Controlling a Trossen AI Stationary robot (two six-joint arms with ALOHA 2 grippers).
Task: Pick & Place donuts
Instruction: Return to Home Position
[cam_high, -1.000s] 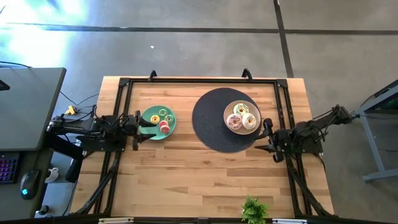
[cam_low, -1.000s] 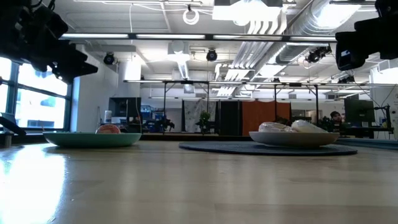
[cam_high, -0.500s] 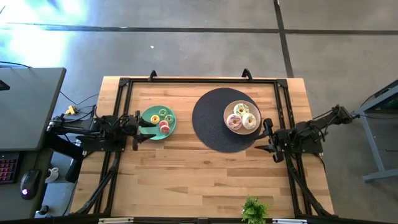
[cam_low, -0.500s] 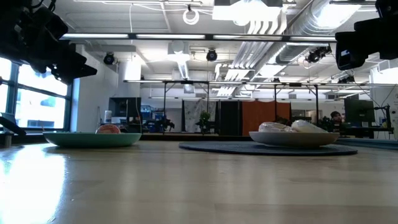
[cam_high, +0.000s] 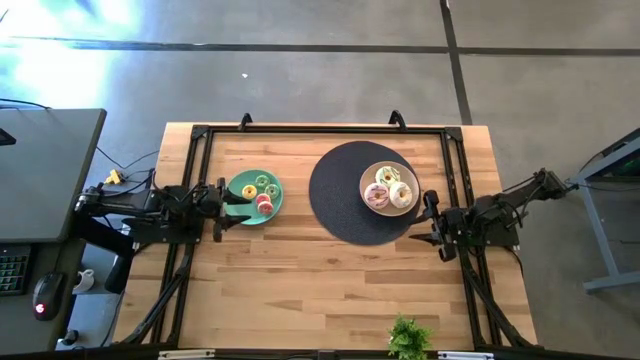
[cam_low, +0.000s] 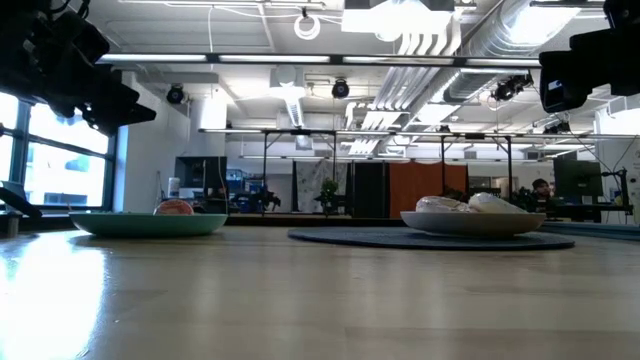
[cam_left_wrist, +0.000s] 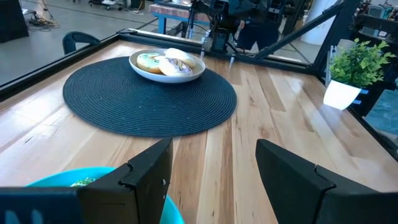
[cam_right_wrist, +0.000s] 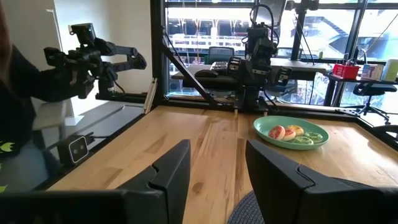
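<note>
1. Pale wood is making up the table (cam_high: 300, 280), which is carrying a dark round mat (cam_high: 335, 205) and, nearer the left arm, a teal plate (cam_high: 240, 186).
2. Three large donuts (cam_high: 390, 189) are sitting together on a white plate (cam_high: 364, 186) on the mat, and the small donuts (cam_high: 264, 195) are lying on the teal plate.
3. Over the teal plate's near rim the left gripper (cam_high: 236, 204) is hanging, its fingers spread wide and carrying nothing.
4. Just beside the mat's edge the right gripper (cam_high: 430, 220) is hovering, likewise gaping and empty.
5. Placing is looking finished, so pulling back seems the only step left. A left arm dipping while retreating could be clipping the teal rim and scattering the small donuts. A low right arm could be dragging the mat and shifting the white plate.
</note>
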